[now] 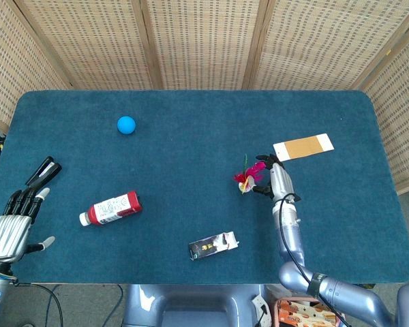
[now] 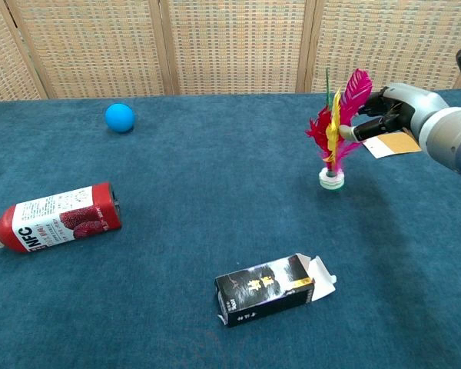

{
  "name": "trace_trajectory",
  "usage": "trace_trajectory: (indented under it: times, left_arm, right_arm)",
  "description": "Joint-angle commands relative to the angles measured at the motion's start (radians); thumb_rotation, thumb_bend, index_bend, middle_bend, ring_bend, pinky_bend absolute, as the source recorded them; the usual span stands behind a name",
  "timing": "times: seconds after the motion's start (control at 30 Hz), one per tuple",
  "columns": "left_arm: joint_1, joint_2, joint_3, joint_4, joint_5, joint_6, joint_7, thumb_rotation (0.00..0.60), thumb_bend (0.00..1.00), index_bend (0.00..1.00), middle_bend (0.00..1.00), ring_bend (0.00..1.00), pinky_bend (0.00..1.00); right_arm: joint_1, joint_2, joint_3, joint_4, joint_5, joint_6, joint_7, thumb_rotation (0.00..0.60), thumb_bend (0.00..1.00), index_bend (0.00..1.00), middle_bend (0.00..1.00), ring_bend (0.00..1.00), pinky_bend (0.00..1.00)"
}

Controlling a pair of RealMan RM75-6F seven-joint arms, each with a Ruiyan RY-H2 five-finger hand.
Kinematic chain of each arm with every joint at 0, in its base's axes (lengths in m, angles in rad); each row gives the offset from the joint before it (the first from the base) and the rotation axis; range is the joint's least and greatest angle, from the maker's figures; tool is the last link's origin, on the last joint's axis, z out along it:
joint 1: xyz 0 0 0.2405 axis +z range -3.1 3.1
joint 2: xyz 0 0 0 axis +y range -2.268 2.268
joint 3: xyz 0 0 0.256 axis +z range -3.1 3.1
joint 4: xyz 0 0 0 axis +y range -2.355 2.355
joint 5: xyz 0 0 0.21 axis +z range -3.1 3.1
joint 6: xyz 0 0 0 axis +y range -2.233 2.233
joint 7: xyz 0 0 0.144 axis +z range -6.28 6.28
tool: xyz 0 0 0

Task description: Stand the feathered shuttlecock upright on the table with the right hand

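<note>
pink/yellow shuttlecock (image 2: 334, 138), blue ball (image 2: 119, 117)

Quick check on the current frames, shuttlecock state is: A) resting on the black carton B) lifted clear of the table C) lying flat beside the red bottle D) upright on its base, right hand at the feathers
D: in the chest view the feathered shuttlecock stands upright with its white base on the table, and the right hand is up against its feathers.
</note>
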Motion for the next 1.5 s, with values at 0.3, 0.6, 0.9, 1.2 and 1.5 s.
trace_trajectory:
  times: [0.3, 0.6, 0.9, 1.2, 1.5]
  left_arm:
    - [0.003, -0.003, 0.000, 0.000, 0.006, 0.011, 0.002, 0.600, 0.01, 0.00, 0.00, 0.00, 0.00]
    - [0.004, -0.002, 0.000, 0.002, 0.009, 0.014, -0.001, 0.600, 0.01, 0.00, 0.00, 0.00, 0.00]
    - [0.004, -0.005, 0.001, 0.002, 0.015, 0.017, 0.004, 0.600, 0.01, 0.00, 0.00, 0.00, 0.00]
    - [0.006, -0.001, -0.002, 0.003, 0.011, 0.020, -0.004, 0.600, 0.01, 0.00, 0.00, 0.00, 0.00]
    - [0.005, -0.001, -0.013, 0.018, -0.015, 0.011, -0.024, 0.600, 0.01, 0.00, 0.00, 0.00, 0.00]
  right_arm:
    - [0.009, -0.027, -0.035, 0.057, -0.007, 0.050, -0.006, 0.600, 0.43, 0.61, 0.20, 0.00, 0.00]
    - [0.011, -0.037, -0.066, 0.086, -0.008, 0.066, -0.033, 0.600, 0.43, 0.61, 0.20, 0.00, 0.00]
    - [-0.001, -0.038, -0.092, 0.099, -0.094, 0.121, -0.027, 0.600, 0.43, 0.41, 0.00, 0.00, 0.00]
    - [-0.040, -0.011, -0.137, 0.056, -0.228, 0.242, -0.049, 0.600, 0.34, 0.26, 0.00, 0.00, 0.00]
    - [-0.158, 0.110, -0.222, -0.050, -0.358, 0.325, 0.027, 0.600, 0.31, 0.13, 0.00, 0.00, 0.00]
